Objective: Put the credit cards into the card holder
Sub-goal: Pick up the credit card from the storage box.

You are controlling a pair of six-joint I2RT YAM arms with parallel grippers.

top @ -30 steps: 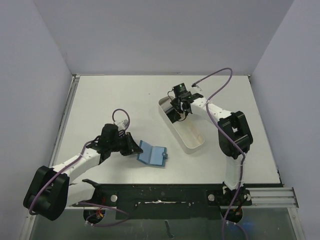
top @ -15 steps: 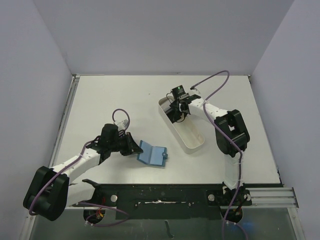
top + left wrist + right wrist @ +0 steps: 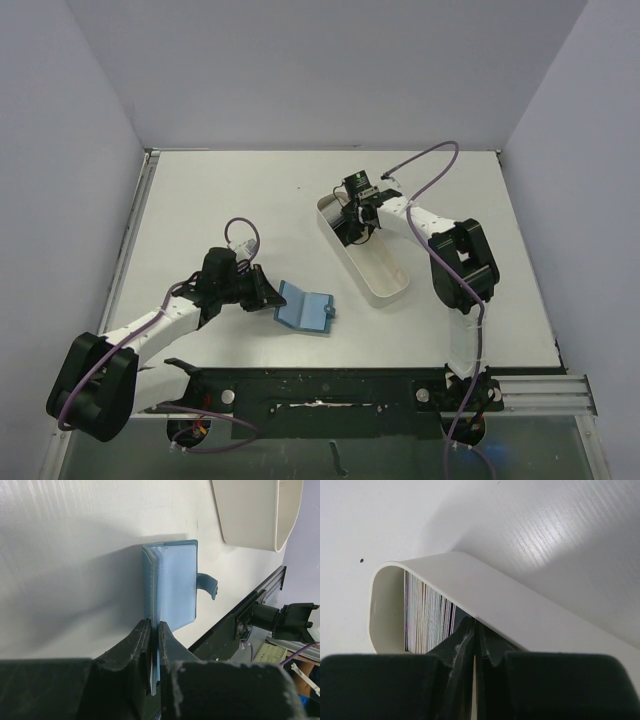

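Left gripper is clamping the one open card holder near the one white tray; right gripper is sitting pinched together among the credit cards standing edgewise inside, too dense to count

From above, the right gripper covers part of the far end of the tray, so some of the cards there are out of sight, and the inside of the wallet is too small to make out. In the right wrist view the fingers hide the lower part of the cards. Whether one is pinched between the closed tips cannot be told, and the tray runs off the right edge. In the left wrist view the wallet's near edge vanishes between the tips of the left gripper. Its pockets cannot be told apart at this slant, and the tray is cut off by the top edge.
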